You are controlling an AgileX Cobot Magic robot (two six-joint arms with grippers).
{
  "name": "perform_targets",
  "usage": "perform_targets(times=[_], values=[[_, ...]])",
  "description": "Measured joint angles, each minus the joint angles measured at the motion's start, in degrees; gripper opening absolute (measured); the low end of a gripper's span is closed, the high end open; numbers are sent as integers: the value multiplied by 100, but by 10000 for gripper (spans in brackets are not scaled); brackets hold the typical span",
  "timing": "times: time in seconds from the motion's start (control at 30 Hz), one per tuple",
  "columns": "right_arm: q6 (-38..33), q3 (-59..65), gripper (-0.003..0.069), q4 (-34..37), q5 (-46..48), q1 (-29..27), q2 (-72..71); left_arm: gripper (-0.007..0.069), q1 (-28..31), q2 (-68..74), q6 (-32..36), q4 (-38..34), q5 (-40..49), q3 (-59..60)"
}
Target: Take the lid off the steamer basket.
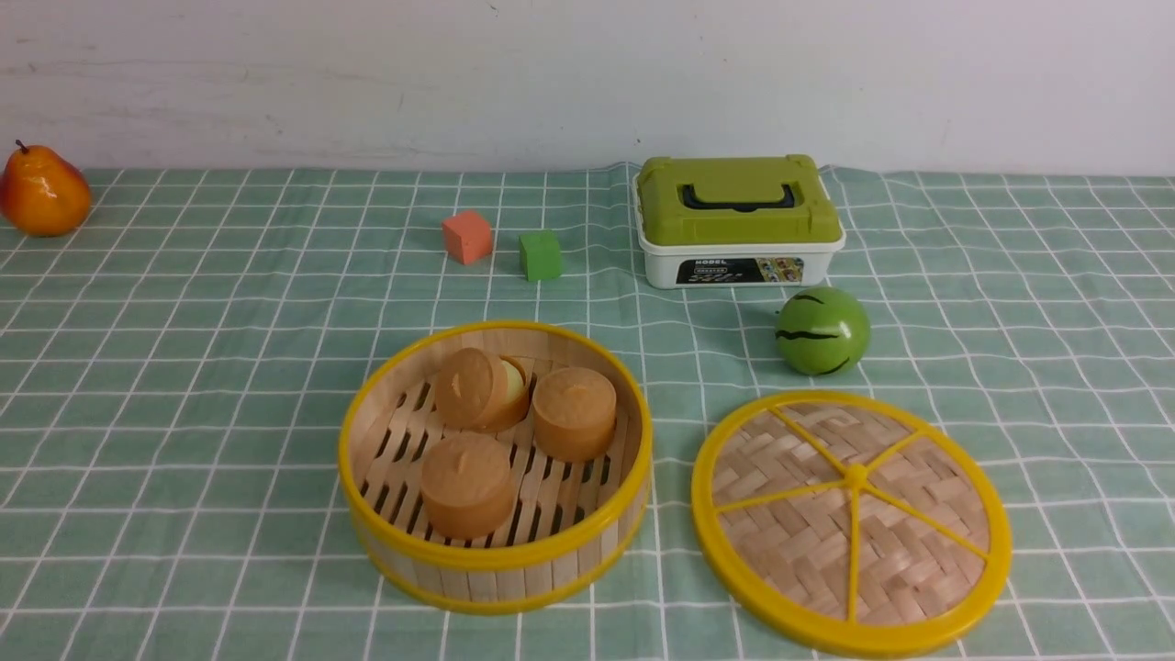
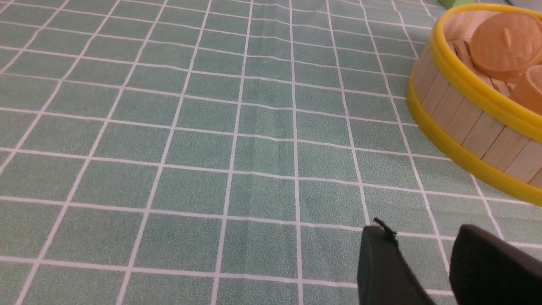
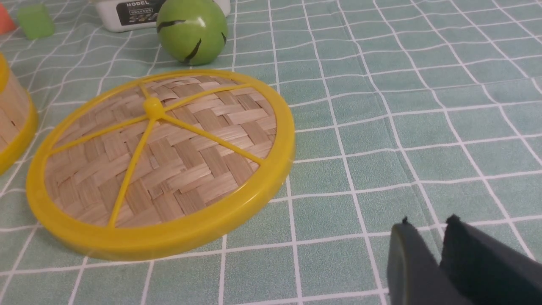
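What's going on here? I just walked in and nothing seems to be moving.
Nothing is being handled right now. The lid lies flat on the checked cloth, beside the steamer basket and apart from it. The basket is open, with three round buns inside. The left gripper and right gripper each hang over bare cloth, holding nothing.

1. Bare checked cloth fills the frame's lower left corner.
2. Steamer basket and lid crowd the lower centre and right, a narrow gap between.
3. Green ball stands just above the lid.
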Motion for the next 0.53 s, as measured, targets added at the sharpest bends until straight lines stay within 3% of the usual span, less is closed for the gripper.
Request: perform_targets(times=[0.53], values=[[0, 0, 114, 0, 0, 0, 0, 239, 0, 0, 0, 0, 0, 0]])
